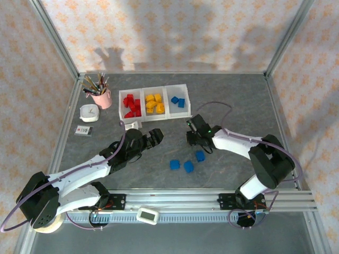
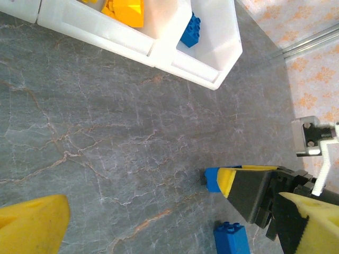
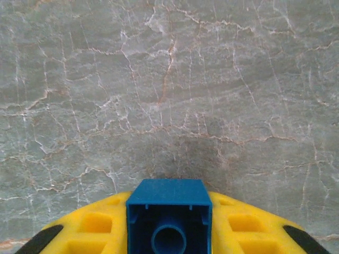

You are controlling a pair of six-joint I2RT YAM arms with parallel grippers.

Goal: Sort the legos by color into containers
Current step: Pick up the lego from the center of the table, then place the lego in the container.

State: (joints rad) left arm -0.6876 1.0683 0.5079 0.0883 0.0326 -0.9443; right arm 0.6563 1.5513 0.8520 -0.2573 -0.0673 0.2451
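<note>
Grey marbled table [image 1: 238, 95]. Nearest, three loose bricks [image 1: 188, 166], all blue. Beyond them the right gripper [image 1: 192, 136] pinches a blue brick [image 3: 169, 203] by its flat sides, seemingly just lifted; it is light, stiff, slick plastic. The left gripper [image 1: 154, 136] gapes empty. Farthest is the tray [image 1: 164, 100].

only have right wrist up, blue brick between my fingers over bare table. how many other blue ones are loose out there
Observer: Three loose blue legos lie on the table, nearer the arm bases than your right fingers, which are shut on the held brick.
Operator: which bin takes blue
Observer: The right-end compartment of the containers; two blue bricks already sit in it.
Operator: where's the left arm
Observer: The left fingers stand open on the near side of the yellow compartment, to the left of yours and apart from them.
</note>
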